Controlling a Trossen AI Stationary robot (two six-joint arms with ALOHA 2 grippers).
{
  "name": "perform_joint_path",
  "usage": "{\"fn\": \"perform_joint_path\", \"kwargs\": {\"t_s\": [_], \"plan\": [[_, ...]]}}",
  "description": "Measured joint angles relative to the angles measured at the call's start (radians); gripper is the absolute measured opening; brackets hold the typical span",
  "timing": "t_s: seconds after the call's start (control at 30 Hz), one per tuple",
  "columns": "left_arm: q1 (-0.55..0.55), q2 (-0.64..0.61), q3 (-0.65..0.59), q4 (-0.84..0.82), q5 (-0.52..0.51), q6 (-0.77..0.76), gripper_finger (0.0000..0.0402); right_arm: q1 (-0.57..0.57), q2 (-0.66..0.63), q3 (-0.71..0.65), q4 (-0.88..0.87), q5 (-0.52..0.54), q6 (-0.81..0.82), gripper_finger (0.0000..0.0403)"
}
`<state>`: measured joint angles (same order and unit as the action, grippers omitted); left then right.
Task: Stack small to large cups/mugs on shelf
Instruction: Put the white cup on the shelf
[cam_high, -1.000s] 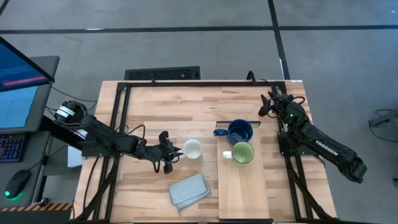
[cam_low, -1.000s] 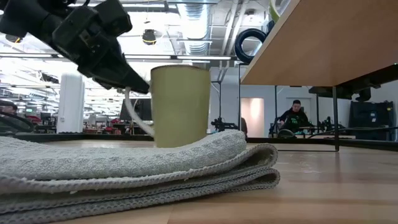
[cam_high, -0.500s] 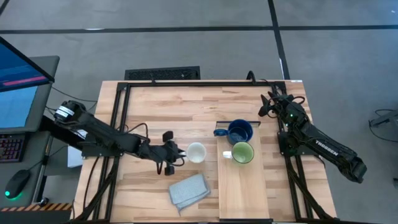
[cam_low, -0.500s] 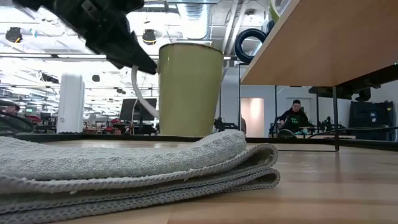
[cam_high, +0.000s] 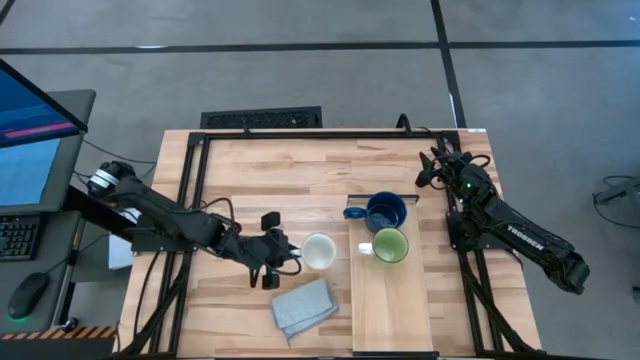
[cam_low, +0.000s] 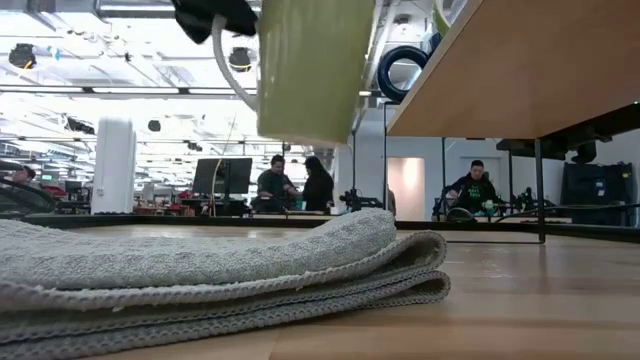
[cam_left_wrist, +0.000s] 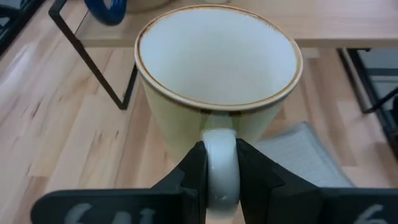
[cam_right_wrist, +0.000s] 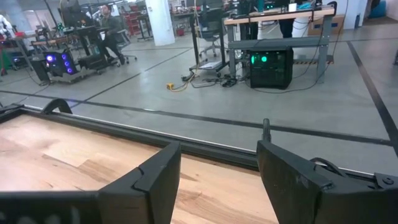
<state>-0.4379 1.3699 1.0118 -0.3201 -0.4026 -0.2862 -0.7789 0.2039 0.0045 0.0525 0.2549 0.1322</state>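
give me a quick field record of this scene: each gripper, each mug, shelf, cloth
left gripper: shut on cream mug's handle
cream mug: lifted off the table, upright, beside the shelf
right gripper: open, empty, at the table's far right corner
dark blue mug: on the shelf
light green mug: on the shelf, next to the blue one
shelf: raised light-wood plank
grey cloth: folded on the tabletop

Left pincer (cam_high: 283, 259) clamped mid-table, right pincer (cam_high: 424, 168) spread wide at far edge

A folded grey cloth (cam_high: 304, 307) lies on the wooden tabletop (cam_high: 270, 170).
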Motion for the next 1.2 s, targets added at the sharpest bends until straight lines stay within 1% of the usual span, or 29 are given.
{"fn": "perform_joint_path", "kwargs": {"t_s": [0.13, 0.37, 0.57, 0.77, 0.97, 1.07, 1.2], "plan": [[-0.045, -0.002, 0.085, -0.061, -0.001, -0.016, 0.0044, 0.0, 0.0, 0.0, 0.0, 0.0, 0.0, 0.0235], [-0.098, -0.003, 0.181, -0.074, 0.029, 0.016, 0.0044, 0.0, 0.0, 0.0, 0.0, 0.0, -0.001, 0.0235], [-0.096, 0.006, 0.227, -0.06, 0.03, 0.017, 0.0044, 0.0, 0.0, 0.0, 0.0, 0.0, -0.002, 0.0235], [-0.096, 0.007, 0.227, 0.035, 0.024, 0.061, 0.0044, 0.0, 0.001, 0.0, 0.0, 0.0, -0.002, 0.0235], [-0.083, 0.044, 0.233, 0.109, 0.032, 0.082, 0.0044, 0.0, 0.008, 0.0, 0.0, 0.0, -0.002, 0.0235], [-0.077, 0.073, 0.267, 0.103, 0.023, 0.085, 0.0044, 0.0, 0.012, 0.0, 0.002, -0.003, -0.001, 0.0235], [-0.065, 0.145, 0.354, 0.089, 0.028, 0.117, 0.0044, 0.0, 0.027, 0.0, 0.004, -0.008, -0.001, 0.0235]]}}
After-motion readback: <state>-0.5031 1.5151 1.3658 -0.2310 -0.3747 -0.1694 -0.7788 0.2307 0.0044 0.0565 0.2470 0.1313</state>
